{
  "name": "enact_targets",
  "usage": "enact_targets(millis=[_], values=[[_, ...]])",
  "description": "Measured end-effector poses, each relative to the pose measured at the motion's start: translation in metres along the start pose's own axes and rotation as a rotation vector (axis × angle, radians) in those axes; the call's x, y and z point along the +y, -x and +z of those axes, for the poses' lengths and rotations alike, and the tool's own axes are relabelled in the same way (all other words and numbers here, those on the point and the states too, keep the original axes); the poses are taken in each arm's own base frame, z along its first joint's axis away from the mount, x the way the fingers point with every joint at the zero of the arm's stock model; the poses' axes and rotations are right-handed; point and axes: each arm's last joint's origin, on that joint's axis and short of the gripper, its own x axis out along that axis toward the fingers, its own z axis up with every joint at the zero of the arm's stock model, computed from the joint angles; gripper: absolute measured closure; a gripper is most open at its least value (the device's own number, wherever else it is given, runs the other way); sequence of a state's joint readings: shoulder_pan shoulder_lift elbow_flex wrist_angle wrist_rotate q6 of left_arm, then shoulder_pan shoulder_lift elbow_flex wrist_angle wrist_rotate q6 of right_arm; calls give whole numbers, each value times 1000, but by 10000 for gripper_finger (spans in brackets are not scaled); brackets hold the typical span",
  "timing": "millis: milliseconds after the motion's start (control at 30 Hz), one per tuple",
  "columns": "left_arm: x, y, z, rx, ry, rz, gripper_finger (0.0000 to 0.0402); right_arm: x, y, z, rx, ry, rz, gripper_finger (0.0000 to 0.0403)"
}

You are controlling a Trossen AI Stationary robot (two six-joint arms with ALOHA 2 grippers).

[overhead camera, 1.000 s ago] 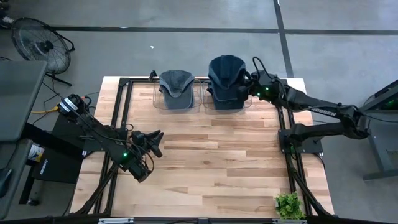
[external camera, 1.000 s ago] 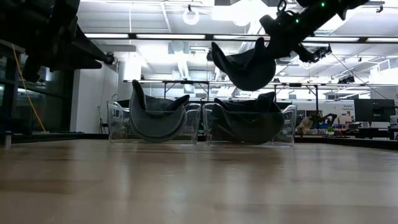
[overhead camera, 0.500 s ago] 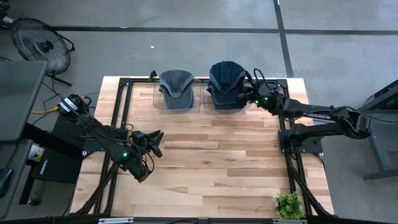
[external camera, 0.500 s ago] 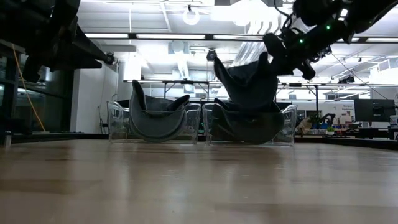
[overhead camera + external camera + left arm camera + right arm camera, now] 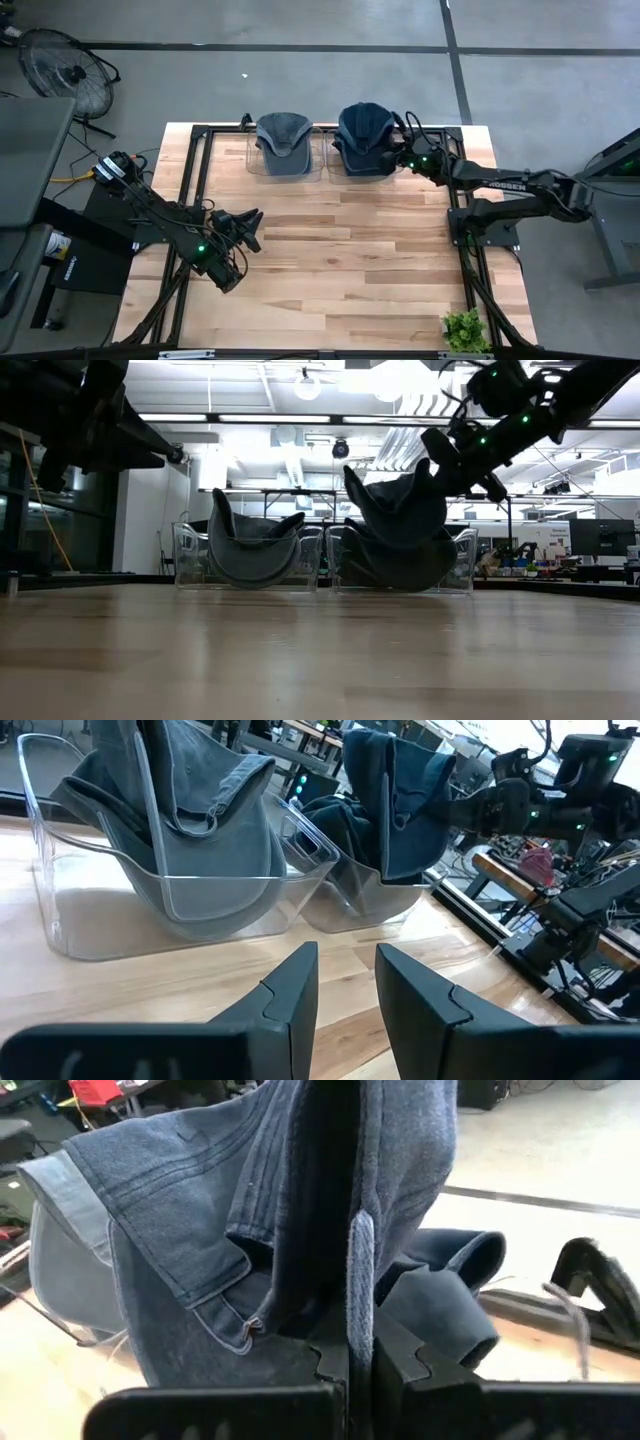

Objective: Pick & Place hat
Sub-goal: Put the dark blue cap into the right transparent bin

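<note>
I find the dark blue denim hat (image 5: 362,128) in the right clear plastic bin (image 5: 366,162) at the table's far edge, resting on other dark hats stacked there; in the low view it sits tilted, its crown above the bin rim. The right gripper (image 5: 400,157) is at the bin's right side, its fingers clamped tight on a fold of the hat's fabric; my right wrist camera shows the cloth pinched between the two dark fingers (image 5: 395,1355).

Next to it on the left, touching or just beside, stands a second clear bin (image 5: 283,160) holding a grey hat (image 5: 283,138), brim up against the bin wall.

The left gripper (image 5: 252,228) hangs over the wooden table (image 5: 340,260) near its left edge, well apart from both bins, fingers part-way apart with nothing between them.

Readable writing: white lettering "TROSSEN" on the right arm's forearm (image 5: 508,184); further lettering on the left arm's base is too small to read.

Surroundings: a small green plant (image 5: 463,329) at the near right corner of the table, a floor fan (image 5: 65,72) off the far left corner, and black frame rails (image 5: 193,180) running along both sides. No obstruction between gripper and bin that I can see.
</note>
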State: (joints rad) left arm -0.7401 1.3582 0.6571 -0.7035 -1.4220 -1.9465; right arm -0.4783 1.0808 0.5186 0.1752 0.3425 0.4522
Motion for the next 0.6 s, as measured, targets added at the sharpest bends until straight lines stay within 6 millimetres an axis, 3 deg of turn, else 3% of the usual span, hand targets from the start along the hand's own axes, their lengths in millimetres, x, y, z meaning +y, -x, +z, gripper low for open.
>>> enact_targets(millis=[600], values=[[0,0,1,18,7,6,302,-17,-36,-23,157,-124,-47,398]])
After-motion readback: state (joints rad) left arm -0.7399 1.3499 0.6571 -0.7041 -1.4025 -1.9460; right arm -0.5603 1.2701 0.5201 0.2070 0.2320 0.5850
